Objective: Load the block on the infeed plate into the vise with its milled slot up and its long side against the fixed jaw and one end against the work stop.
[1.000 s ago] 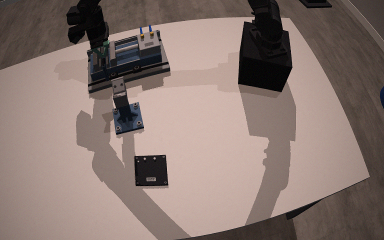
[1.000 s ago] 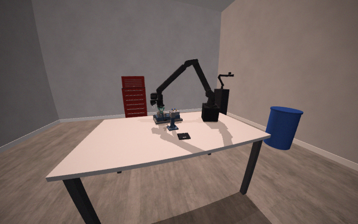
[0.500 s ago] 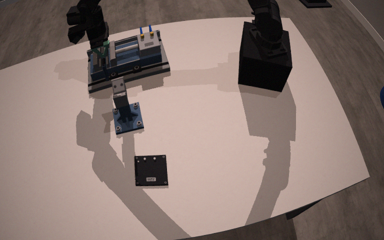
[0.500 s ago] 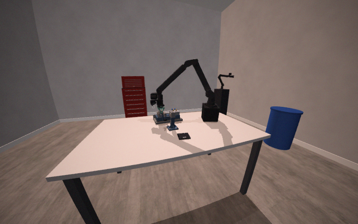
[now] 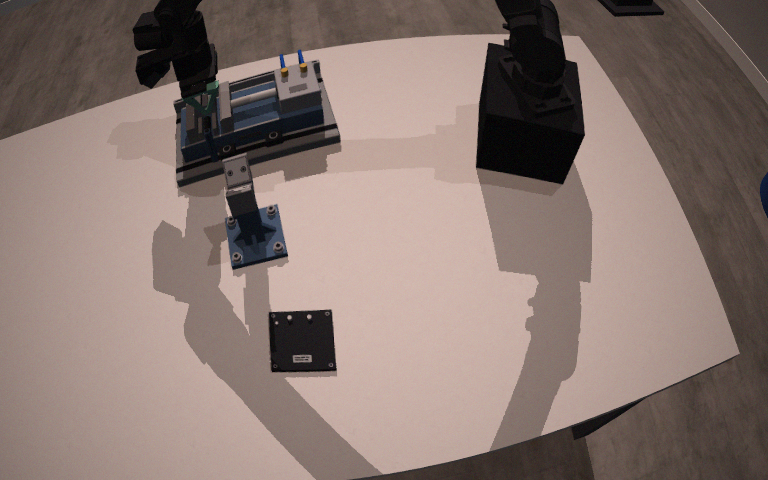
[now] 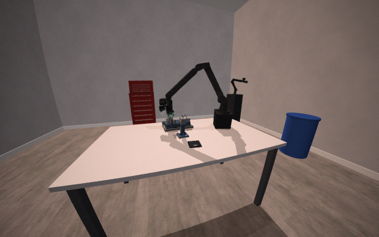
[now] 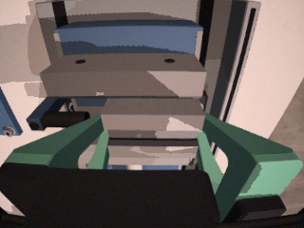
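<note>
My gripper [image 5: 203,106], with green fingers, hangs over the left end of the blue vise [image 5: 254,116], down between the jaws. In the wrist view the gripper [image 7: 152,139] is shut on the grey part [image 7: 152,122], gripping it across its ends. The part sits low in the vise gap, next to a grey jaw with two holes [image 7: 123,78]. A dark short rod [image 7: 59,117] shows at the left of the part. I cannot tell whether the part touches the bars, the jaw or the rod. Its slot is hidden. The black infeed plate [image 5: 301,340] is bare.
The air cylinder [image 5: 297,83] with yellow and blue fittings is at the vise's right end. The V-block [image 5: 237,172] stands on a post with a blue base [image 5: 256,234] just in front of the vise. The arm's black base [image 5: 529,113] is at the back right.
</note>
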Robot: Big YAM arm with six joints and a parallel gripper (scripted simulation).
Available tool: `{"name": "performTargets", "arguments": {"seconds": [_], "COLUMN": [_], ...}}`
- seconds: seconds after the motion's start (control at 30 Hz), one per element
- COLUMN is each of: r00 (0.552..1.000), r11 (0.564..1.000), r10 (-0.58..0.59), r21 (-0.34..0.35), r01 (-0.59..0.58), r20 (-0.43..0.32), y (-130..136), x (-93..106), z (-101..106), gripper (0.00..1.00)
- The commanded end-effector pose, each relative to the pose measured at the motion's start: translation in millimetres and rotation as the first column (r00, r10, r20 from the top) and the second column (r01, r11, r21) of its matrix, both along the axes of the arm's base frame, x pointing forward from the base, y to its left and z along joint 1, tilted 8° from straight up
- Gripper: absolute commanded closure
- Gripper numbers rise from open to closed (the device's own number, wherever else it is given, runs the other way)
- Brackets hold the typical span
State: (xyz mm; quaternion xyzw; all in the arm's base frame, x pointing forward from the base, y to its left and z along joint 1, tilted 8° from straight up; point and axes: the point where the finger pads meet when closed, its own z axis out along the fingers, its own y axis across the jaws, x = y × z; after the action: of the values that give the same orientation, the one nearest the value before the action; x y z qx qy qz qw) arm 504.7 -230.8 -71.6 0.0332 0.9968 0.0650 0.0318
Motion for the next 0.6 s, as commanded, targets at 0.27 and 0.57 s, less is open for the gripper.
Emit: {"name": "performTargets", "arguments": {"seconds": [0.27,0.57], "r00": [0.999,0.999], "r11": [1.0,1.0], "r10": [0.009,0.009], "r21": [-0.015,-0.015], "r01": [-0.009,-0.009], "r20": [0.033,0.034], "y": [-0.6,-1.1], "x": [8.5,8.6], "z": [22.1,22.3], "gripper": [1.0,1.0]}}
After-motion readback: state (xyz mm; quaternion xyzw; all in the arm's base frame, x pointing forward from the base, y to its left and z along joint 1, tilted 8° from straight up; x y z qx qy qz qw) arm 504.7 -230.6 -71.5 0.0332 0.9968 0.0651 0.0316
